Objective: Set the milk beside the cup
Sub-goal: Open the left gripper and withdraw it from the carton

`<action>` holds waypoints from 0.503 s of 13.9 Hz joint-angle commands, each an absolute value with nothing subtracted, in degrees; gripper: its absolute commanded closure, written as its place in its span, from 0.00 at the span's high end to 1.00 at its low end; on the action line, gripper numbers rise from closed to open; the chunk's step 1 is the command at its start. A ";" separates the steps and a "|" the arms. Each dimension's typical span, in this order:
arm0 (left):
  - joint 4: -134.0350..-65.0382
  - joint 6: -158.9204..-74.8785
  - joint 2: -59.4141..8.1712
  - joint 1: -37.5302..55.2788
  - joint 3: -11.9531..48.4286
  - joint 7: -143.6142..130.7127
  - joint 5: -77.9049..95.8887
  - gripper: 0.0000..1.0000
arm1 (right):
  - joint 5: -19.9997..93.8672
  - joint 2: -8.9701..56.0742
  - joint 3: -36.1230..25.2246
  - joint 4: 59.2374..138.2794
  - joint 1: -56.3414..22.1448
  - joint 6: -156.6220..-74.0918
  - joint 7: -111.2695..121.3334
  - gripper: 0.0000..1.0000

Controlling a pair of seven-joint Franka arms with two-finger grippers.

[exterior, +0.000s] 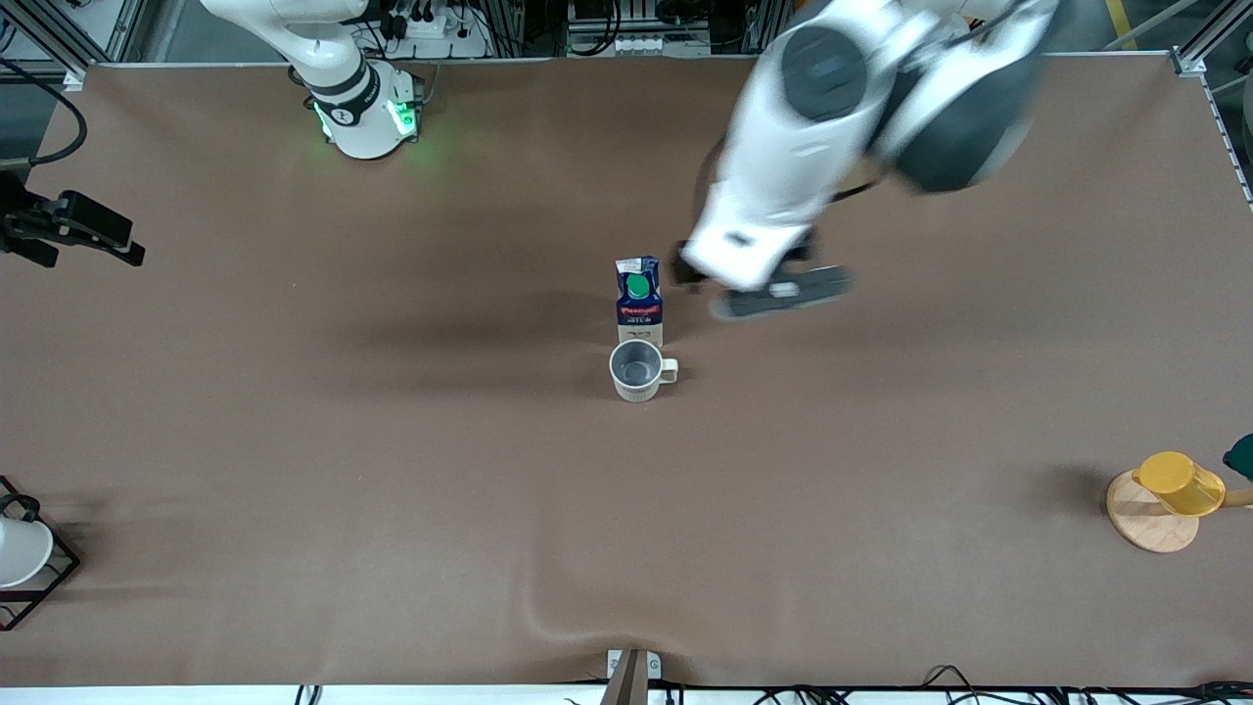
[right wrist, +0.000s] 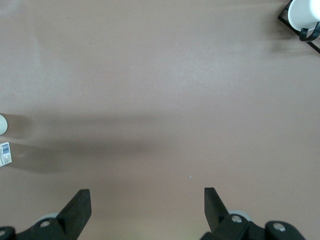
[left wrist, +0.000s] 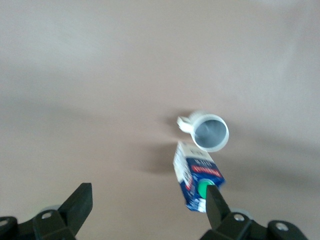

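Left wrist view shows my left gripper (left wrist: 145, 202) spread wide and empty, up over the table (exterior: 294, 441) just beside the milk (exterior: 639, 299). The milk stands upright, touching or just short of the cup (exterior: 641, 370), which sits nearer the front camera. My right gripper (right wrist: 145, 205), also wide and empty, waits over bare table at the right arm's end.

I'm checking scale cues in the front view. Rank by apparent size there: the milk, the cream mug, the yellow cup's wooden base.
1. Wooden base, widest.
2 and 3. Milk and cup: too close to rank; the carton looks taller, the mug wider with its handle.
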State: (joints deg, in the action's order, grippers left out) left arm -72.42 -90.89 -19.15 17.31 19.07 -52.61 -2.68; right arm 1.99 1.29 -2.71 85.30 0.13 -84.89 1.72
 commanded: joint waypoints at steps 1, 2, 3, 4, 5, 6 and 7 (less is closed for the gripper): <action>-75.23 -87.55 -14.51 10.13 19.42 -48.20 -3.60 1.00 | 0.97 -0.09 -2.46 86.57 -0.26 -85.69 0.79 1.00; -75.32 -86.58 -13.98 8.02 19.34 -43.90 -3.69 1.00 | 0.97 -0.09 -2.55 86.57 -0.61 -85.61 0.53 1.00; -75.41 -85.18 -13.28 5.39 19.42 -39.94 -3.69 1.00 | 1.05 -0.09 -2.55 86.57 -0.79 -85.61 0.53 1.00; -75.41 -84.82 -12.92 2.75 19.60 -37.03 -3.69 1.00 | 1.05 -0.09 -2.55 86.57 -0.79 -85.61 0.53 1.00; -75.41 -84.21 -12.75 0.64 19.77 -33.78 -3.69 1.00 | 1.05 -0.09 -2.55 86.57 -0.88 -85.61 0.53 1.00; -75.41 -83.59 -12.05 -1.30 19.69 -29.83 -3.60 1.00 | 1.05 -0.09 -2.55 86.57 -1.05 -85.52 0.53 1.00; -75.41 -82.54 -11.52 -3.49 19.77 -26.14 -3.60 1.00 | 0.97 -0.09 -2.55 86.57 -1.05 -85.52 0.53 1.00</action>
State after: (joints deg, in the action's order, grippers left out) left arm -73.68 -84.17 -14.15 -0.06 18.94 -31.82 -2.77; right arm 1.98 1.29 -2.58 85.30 -0.46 -85.06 1.68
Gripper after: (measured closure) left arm 0.000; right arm 0.000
